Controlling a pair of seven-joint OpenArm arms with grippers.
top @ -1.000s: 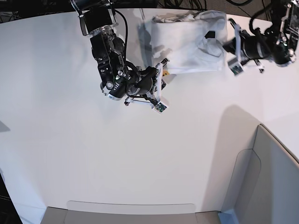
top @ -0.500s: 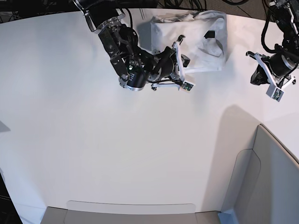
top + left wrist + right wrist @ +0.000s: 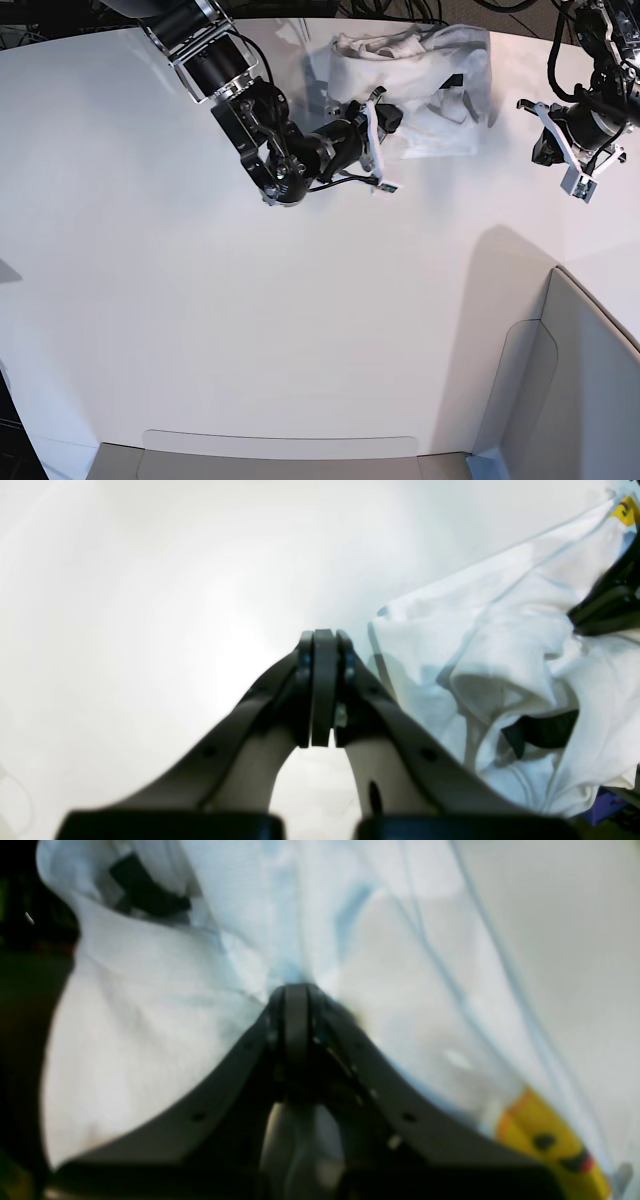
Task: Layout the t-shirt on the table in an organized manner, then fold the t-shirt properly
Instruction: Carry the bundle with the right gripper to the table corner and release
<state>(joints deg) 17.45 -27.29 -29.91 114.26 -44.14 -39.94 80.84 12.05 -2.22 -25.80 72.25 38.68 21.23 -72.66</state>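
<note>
Looking down from the base view, I see the t-shirt (image 3: 425, 85) bunched in a crumpled white heap at the far edge of the table (image 3: 300, 320), near its curved rim. My right pincer (image 3: 382, 118) reaches in from the left of that view and sits at the near edge of the cloth. In the right wrist view its jaws are pressed together with white fabric gathered at their tips, so it is clamped on the t-shirt (image 3: 150, 1005); a patch of yellow print shows at the lower right. My left pincer (image 3: 553, 140) is on the right of the base view, apart from the cloth, above bare table. In the left wrist view its jaws are together with nothing between them (image 3: 324, 680), and the t-shirt (image 3: 500, 680) lies to the right with a small black neck label (image 3: 542, 730) showing among the folds.
</note>
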